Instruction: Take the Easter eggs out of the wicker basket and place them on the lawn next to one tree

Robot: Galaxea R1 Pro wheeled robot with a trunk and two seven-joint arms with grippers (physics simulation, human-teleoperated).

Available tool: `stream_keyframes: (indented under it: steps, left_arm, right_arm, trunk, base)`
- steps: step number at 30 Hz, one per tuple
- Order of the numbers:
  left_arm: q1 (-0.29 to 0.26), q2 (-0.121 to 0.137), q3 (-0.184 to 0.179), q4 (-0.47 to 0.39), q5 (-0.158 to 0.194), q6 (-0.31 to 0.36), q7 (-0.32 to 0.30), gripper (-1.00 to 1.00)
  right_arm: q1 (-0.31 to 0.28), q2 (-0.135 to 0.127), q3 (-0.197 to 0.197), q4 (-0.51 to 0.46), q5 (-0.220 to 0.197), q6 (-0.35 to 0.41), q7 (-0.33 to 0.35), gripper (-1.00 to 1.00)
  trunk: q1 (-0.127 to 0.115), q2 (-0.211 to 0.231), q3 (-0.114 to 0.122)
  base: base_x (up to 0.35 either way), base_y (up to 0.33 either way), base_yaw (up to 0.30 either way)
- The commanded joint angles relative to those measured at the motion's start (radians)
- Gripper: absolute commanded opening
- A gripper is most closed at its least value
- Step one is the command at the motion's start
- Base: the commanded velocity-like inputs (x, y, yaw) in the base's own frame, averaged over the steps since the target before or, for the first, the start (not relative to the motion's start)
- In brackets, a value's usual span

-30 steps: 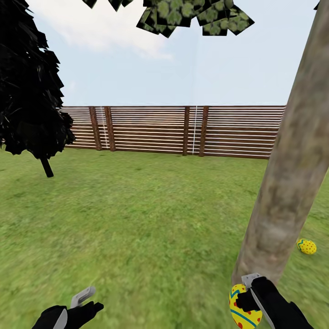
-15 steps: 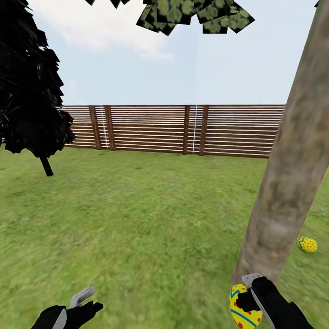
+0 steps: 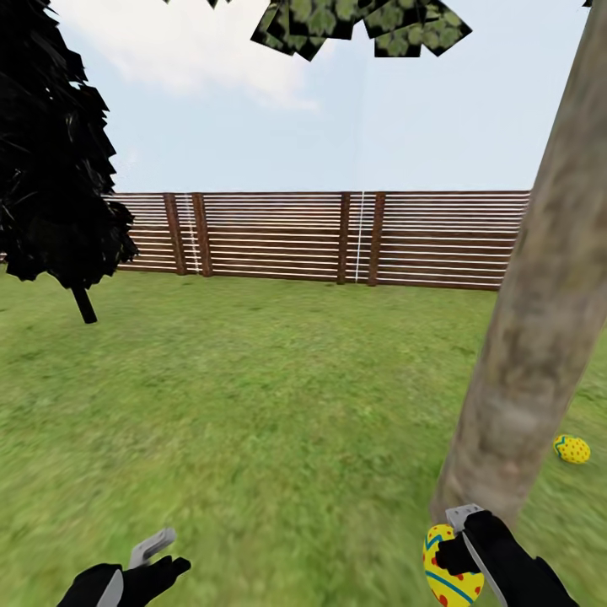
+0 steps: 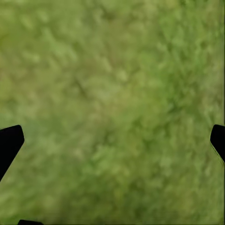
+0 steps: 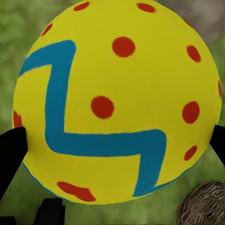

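A brown horizontal-slat wooden fence [image 3: 337, 240] with darker upright posts closes the far side of the scene. A small all-black tree [image 3: 55, 160] stands near the fence. Pale blue sky with thin white cloud [image 3: 177, 51] fills the upper area under even daylight.

The tree [image 3: 539, 320] trunk runs off the head view's top and right edges, and its foot sits behind the right gripper [image 3: 459, 548]. The held egg [image 3: 451, 566] is cut by the bottom edge. The grass [image 4: 112, 93] under the left wrist is blurred.
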Motion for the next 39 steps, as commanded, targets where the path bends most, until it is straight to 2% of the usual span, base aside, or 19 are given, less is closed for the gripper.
stream_keyframes:
  steps: [1,39]
  left_arm:
    - [-0.001,0.000,0.005,-0.001,0.004,0.008,-0.003,1.00]
    - [-0.001,-0.005,0.004,-0.001,-0.001,0.007,0.004,1.00]
  right_arm:
    - [-0.001,-0.001,0.003,-0.001,0.011,0.004,0.008,-1.00]
    - [-0.001,-0.001,0.003,-0.001,0.011,0.004,0.008,-1.00]
  trunk:
    - [0.004,-0.008,-0.004]
    - [0.150,-0.274,-0.123]
  base:
    - [0.325,0.000,0.000]
    - [0.019,-0.006,0.000]
